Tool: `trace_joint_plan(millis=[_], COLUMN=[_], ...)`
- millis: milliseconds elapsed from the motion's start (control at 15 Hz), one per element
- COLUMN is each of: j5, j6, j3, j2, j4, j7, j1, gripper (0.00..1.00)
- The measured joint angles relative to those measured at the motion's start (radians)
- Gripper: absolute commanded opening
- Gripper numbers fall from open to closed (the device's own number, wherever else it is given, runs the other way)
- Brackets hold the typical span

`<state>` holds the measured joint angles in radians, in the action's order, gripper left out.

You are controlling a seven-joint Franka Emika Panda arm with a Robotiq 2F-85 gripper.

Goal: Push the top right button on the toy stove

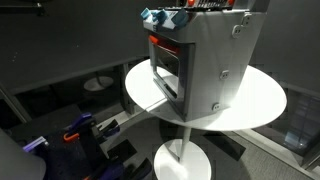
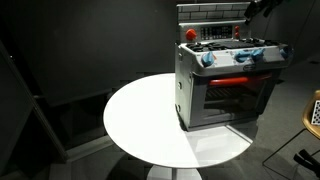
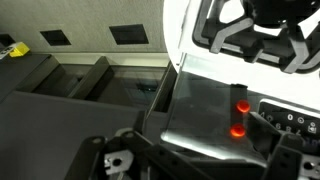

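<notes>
The toy stove point(image 2: 225, 85) stands on a round white table point(image 2: 140, 120), silver-grey with a dark door window and a red strip above it. It also shows in an exterior view point(image 1: 205, 60). Blue knobs point(image 2: 245, 55) line its top front edge and a red knob point(image 2: 190, 33) sits at a corner. My gripper point(image 2: 255, 8) hovers above the stove's back right. In the wrist view my gripper point(image 3: 198, 140) is open and empty. Its dark fingers frame a silver panel with two glowing red buttons point(image 3: 240, 117). A black burner grate point(image 3: 250, 25) lies beyond.
The table's white pedestal base point(image 1: 180, 160) stands on a dark floor. Blue and black gear point(image 1: 80, 135) sits on the robot's dark stand beside it. A grey brick-pattern back panel point(image 2: 210, 12) rises behind the stove top. Dark walls surround the scene.
</notes>
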<state>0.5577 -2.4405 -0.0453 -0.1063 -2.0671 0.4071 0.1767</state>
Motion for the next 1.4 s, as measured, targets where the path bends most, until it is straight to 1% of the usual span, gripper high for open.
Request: trace_joint_plan(millis=[333, 667, 1200, 1400], j5=[0.002, 0.002, -0.001, -0.009], j6=[0.0, 0.001, 0.02, 0.049], j3=[0.023, 0.054, 0.082, 0.084], j2=[0.088, 0.15, 0.162, 0.151], j4=[0.085, 0.14, 0.157, 0.157], j7=[0.004, 0.004, 0.004, 0.005], j1=[-0.025, -0.062, -0.094, -0.101], gripper=[1.0, 1.0, 1.0, 1.0])
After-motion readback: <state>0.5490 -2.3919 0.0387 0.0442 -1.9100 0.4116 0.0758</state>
